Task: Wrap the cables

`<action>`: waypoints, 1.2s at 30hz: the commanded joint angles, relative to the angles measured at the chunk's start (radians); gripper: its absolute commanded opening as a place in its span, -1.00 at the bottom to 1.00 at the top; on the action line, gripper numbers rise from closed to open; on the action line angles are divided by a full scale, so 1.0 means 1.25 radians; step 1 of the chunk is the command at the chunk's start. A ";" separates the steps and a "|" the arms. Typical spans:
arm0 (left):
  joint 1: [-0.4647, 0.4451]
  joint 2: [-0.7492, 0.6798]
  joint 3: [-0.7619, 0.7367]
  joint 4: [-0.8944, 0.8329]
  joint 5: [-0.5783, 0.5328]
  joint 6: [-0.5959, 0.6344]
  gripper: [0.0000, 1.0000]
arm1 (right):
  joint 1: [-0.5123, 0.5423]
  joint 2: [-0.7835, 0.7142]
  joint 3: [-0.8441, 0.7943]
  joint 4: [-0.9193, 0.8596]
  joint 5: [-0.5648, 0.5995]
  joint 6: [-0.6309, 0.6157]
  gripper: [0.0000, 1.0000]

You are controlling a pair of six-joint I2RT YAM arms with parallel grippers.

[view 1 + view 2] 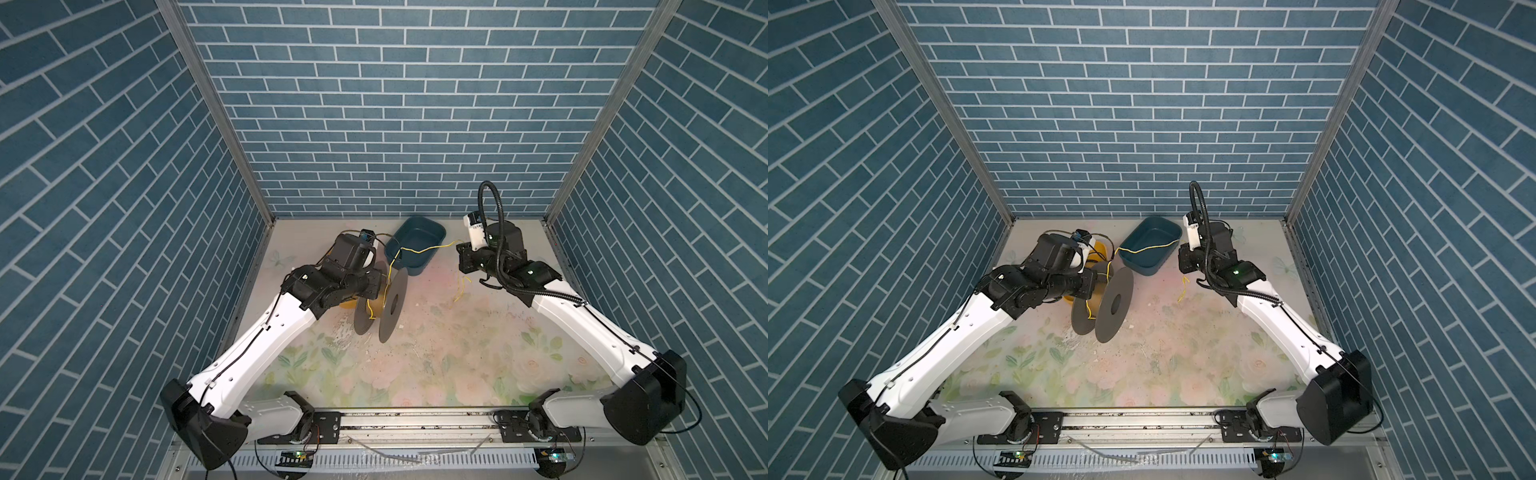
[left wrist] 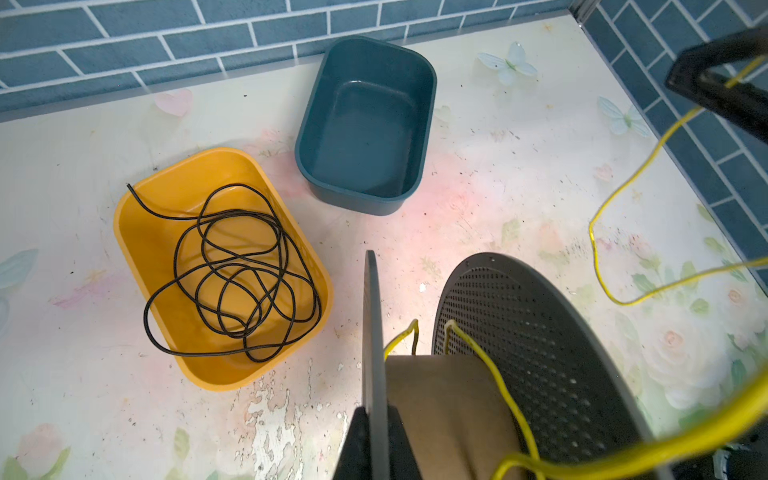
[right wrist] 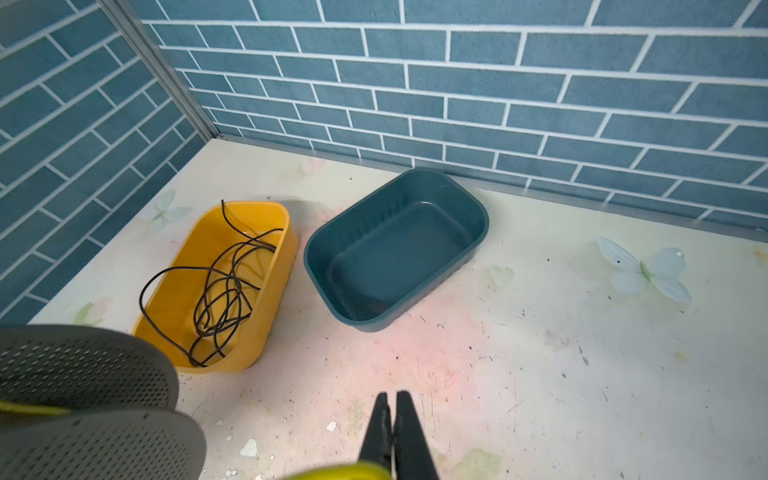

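The main worry is the spool [image 1: 397, 286]. The left gripper [image 2: 371, 422] is clamping it only by the thin edge of one grey disc, so a pull from the right could be twisting it in that grip or tipping it; whether its lower rim is touching the table I cannot tell. The blue tub [image 2: 357, 198] is standing just far of the spool, and in both top views the cables [image 1: 419, 252] are crossing its near rim, so a sagging run could be catching there and dragging the tub. The cables are running from the spool's cardboard core, where only a loose turn or so is lying, rightward through the air to the right gripper [image 3: 392, 415]. Being so thin, they may be slipping from the pinch or riding over a disc. A loose end [image 1: 459, 291] is dangling under that gripper and may be snagging. The left arm [image 1: 257, 345] is stretching from the near left toward the far left, its wrist turning rightward onto the spool. The right arm [image 1: 582, 328] is reaching from the near right to the far right, its gripper clenched on the cables and pointing left.
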 commanded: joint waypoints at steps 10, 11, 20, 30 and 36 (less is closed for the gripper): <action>0.037 -0.070 0.045 -0.033 0.203 0.018 -1.00 | -0.096 0.149 0.067 -0.072 -0.065 0.060 -1.00; 0.042 -0.071 0.051 -0.033 0.211 0.018 -1.00 | -0.097 0.156 0.062 -0.069 -0.064 0.057 -1.00; 0.146 -0.065 0.066 0.065 0.411 -0.052 -1.00 | -0.098 0.183 -0.049 0.010 -0.056 0.065 -1.00; 0.264 -0.056 0.034 0.278 0.484 -0.213 -1.00 | -0.087 0.161 -0.178 0.114 -0.065 0.101 -1.00; 0.331 -0.038 -0.017 0.458 0.508 -0.358 -1.00 | -0.045 0.155 -0.204 0.126 -0.011 0.099 -1.00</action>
